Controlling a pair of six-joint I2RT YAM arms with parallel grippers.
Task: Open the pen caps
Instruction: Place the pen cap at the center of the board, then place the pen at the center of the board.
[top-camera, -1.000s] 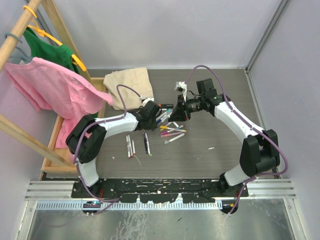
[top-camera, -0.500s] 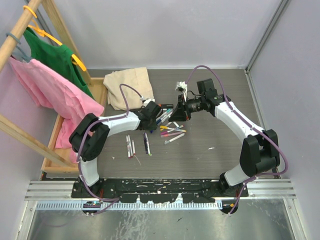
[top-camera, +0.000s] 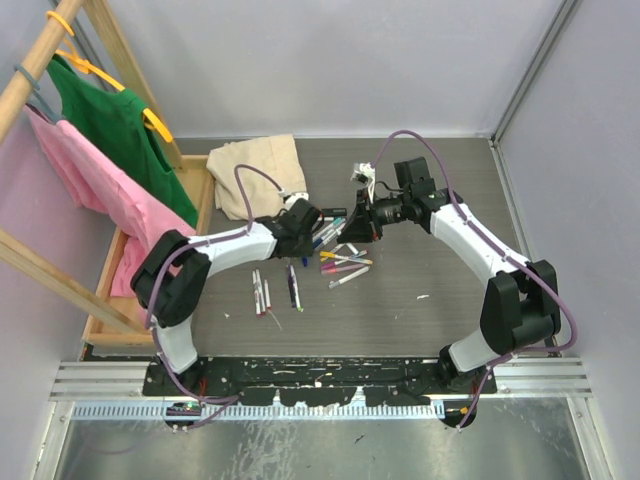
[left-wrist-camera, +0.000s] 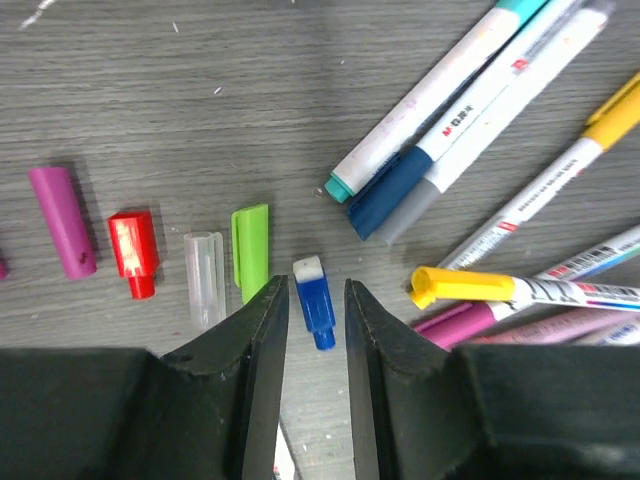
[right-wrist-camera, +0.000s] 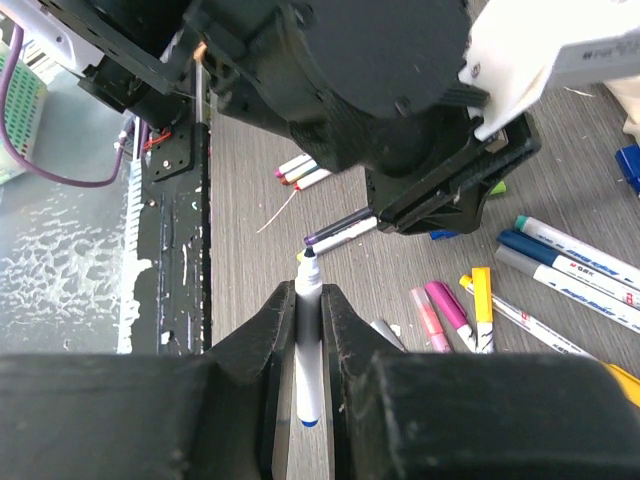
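Looking down on a grey wood-grain surface (top-camera: 400, 320) boxed in by pale walls, with a wooden rack (top-camera: 42, 52) along the left edge draped in a pink garment (top-camera: 100, 200) and a green garment (top-camera: 120, 120), and a crumpled beige cloth (top-camera: 255, 170) at the back. Reaching in from both sides and meeting over the middle, above a scatter of thin pens (top-camera: 345, 265).

Hovering low with the left end effector (left-wrist-camera: 312, 295), jaws standing narrowly apart and gripping nothing. Straddling a blue cap (left-wrist-camera: 318, 310) lying flat on the surface, with a sliver of grey showing on either side and neither finger touching it. Lying in a row to the left of it in the left wrist view, each a little apart from the next and off its pen: a green cap (left-wrist-camera: 250, 250), a clear cap (left-wrist-camera: 204, 275), a red cap (left-wrist-camera: 133, 250) and a purple cap (left-wrist-camera: 62, 220). Fanning out toward the upper right of that view: a teal-ended pen (left-wrist-camera: 440, 88), a dark-blue-ended pen (left-wrist-camera: 390, 190) and a grey-ended pen (left-wrist-camera: 415, 212), lying side by side. Resting below them, a yellow-capped pen (left-wrist-camera: 450, 285) crossing over pink ones.

Clamping a white-barrelled pen (right-wrist-camera: 309, 360) with the right end effector (right-wrist-camera: 309, 295), jaws closed tight on the barrel. Pointing the pen's dark end out past the fingertips toward the left arm, above the surface
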